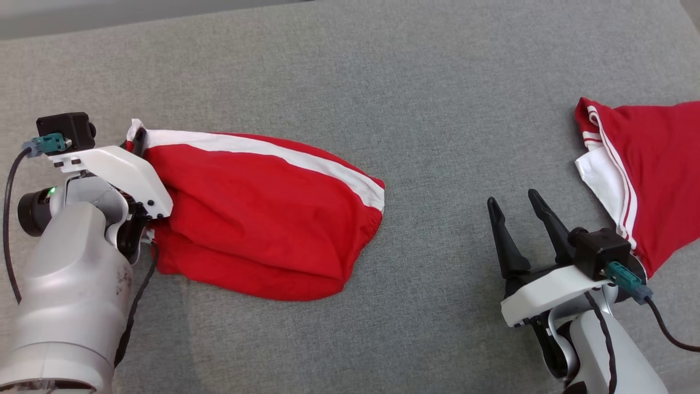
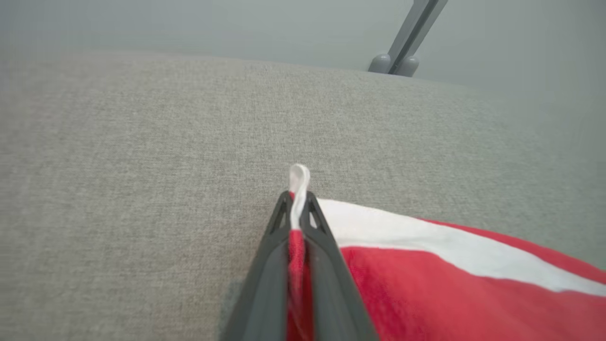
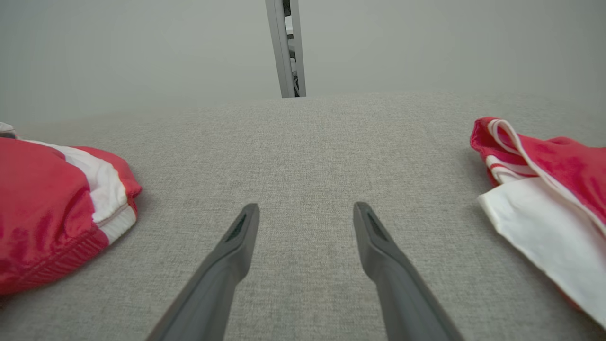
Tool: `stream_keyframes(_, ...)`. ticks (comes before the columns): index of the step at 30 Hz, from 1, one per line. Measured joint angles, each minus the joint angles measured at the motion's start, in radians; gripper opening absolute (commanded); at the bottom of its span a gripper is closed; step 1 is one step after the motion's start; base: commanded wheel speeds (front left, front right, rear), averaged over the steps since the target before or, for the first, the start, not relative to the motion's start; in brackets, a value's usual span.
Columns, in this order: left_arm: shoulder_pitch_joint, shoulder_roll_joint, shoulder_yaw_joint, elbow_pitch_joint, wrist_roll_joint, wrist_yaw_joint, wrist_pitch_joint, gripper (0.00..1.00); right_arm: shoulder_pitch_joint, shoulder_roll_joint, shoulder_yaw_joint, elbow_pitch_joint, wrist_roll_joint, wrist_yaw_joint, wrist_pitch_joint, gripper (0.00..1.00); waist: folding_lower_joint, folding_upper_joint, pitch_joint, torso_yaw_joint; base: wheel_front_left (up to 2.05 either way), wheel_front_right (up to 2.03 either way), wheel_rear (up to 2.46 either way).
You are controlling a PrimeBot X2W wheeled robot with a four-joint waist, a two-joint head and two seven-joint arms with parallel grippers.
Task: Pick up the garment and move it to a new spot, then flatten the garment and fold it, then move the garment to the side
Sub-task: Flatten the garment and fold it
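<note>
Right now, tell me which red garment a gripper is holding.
The left garment, pinched at its white edge by the left gripper; the right garment lies ungripped.

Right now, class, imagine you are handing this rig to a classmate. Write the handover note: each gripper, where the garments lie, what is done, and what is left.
Left gripper: shut on a white-edged corner of the red fabric garment with a white stripe.
Right gripper: open, holding nothing, over the bare grey woven surface between the two garments.
Things: the held garment lies bunched at the left. A second red-and-white garment lies at the right edge.
Done: grip taken on the corner.
Left: lift and move the garment to a new spot, flatten it, fold it, and move it aside.
</note>
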Motion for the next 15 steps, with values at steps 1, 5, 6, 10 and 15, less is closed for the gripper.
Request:
stream_keyframes(1,0.0,-0.003,-0.007,-0.002,0.0,0.0,-0.015,0.0,0.001,0.0,-0.003,0.003,0.0,0.0,0.0,1.0,0.0,0.0,-0.006,0.003,0.0,0.0,0.0)
stream_keyframes(5,0.017,-0.025,-0.028,-0.014,0.002,-0.002,-0.081,0.0,0.019,0.0,-0.017,0.023,-0.001,0.0,0.0,1.0,0.0,0.0,-0.047,0.017,0.0,0.0,0.0)
stream_keyframes(6,0.027,-0.032,-0.029,-0.017,-0.006,-0.005,-0.096,0.0,0.029,0.0,-0.02,0.031,0.0,0.0,0.0,1.0,0.0,0.0,-0.06,0.021,0.0,0.0,0.0)
stream_keyframes(10,0.085,-0.058,-0.046,-0.037,-0.038,-0.005,-0.135,0.0,0.06,0.0,-0.025,0.054,0.003,0.0,0.0,1.0,0.0,0.0,-0.127,0.042,0.0,0.0,0.0)
stream_keyframes(15,0.205,-0.085,-0.1,-0.1,-0.101,-0.008,-0.149,0.0,0.109,0.0,-0.018,0.071,0.024,0.0,0.0,1.0,0.0,0.0,-0.221,0.075,0.0,0.0,0.0)
